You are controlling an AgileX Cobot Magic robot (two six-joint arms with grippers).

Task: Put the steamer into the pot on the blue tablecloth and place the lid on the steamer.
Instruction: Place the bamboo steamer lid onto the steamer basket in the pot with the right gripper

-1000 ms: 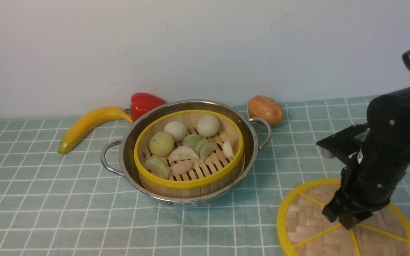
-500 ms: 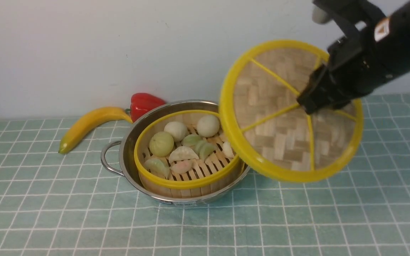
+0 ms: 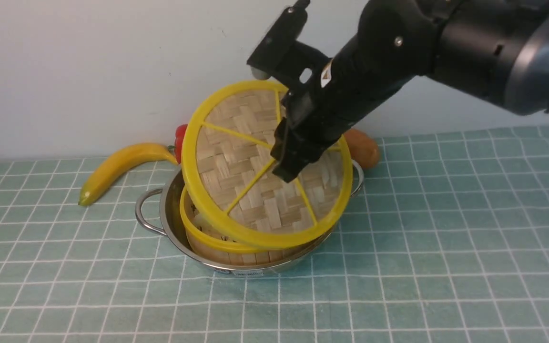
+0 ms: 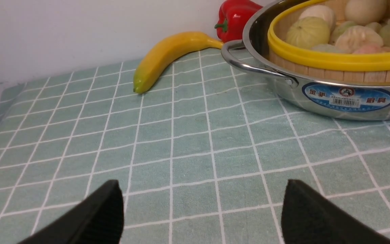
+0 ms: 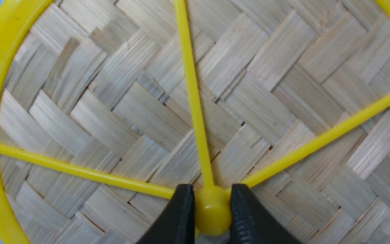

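Right claw (image 3: 288,167) clenched on the yellow hub (image 5: 213,210) of the lid (image 3: 236,190), one finger on each side of it, clear in the right wrist view. Lid held tilted at frame centre of the front view, woven face toward the camera, lower edge down by the front rim of the steamer (image 3: 208,240); can't tell if they touch. Steamer sits inside the pot (image 3: 250,271), centre-left on the blue tablecloth (image 3: 398,267), mostly hidden behind the lid. Left wrist view shows buns (image 4: 317,30) in the steamer at upper right. Left claw (image 4: 201,206) released, fingers wide apart, nothing between them, over bare cloth at the frame's bottom. Banana (image 3: 117,166) left of the pot, red pepper (image 3: 179,138) behind it, brown potato-like item (image 3: 362,147) right of the lid.
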